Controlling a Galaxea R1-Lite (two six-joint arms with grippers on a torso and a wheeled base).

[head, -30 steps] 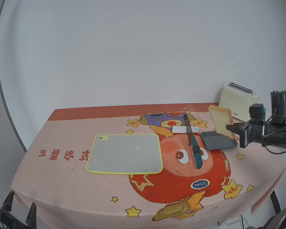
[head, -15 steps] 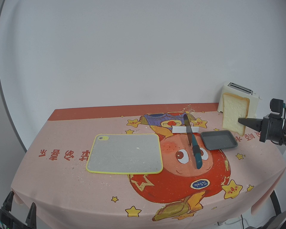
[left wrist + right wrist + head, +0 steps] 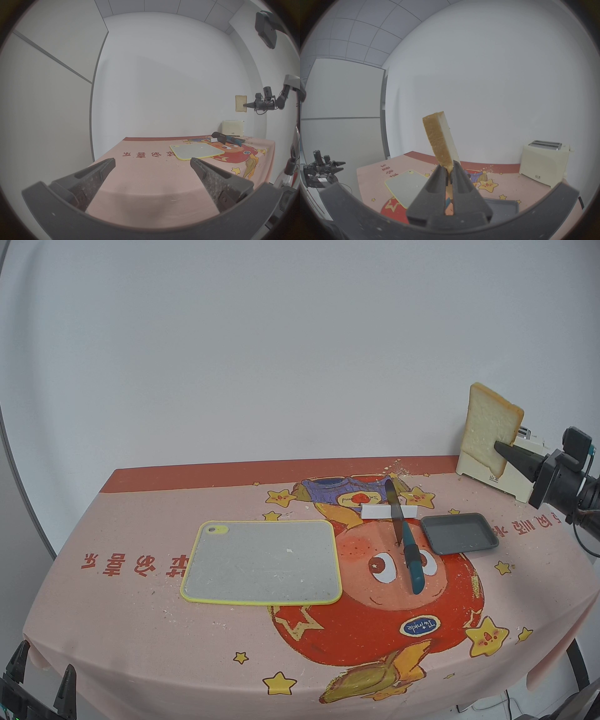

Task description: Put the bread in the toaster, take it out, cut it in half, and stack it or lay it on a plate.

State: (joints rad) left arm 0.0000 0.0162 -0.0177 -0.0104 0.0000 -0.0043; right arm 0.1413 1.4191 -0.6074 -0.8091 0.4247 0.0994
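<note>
Item 1, bread: we are holding one slice in the air, on edge and a little tilted. It is hanging near the toaster and higher than its slots; whether it is lined up over one, we cannot tell.

Item 2, right end effector: we are pinching the slice's right side edge, fingers nearly closed on it.

Item 3, left end effector: we are keeping it wide open and empty, low at the table's near-left corner.

Progress: we are judging the first step under way. Toasting, taking out, halving and plating are all waiting.

Unused: knife, cutting board, grey plate.

Surface: table wearing a pink cartoon cloth with scattered crumbs.

Room: plain white wall, tiled ceiling.
</note>
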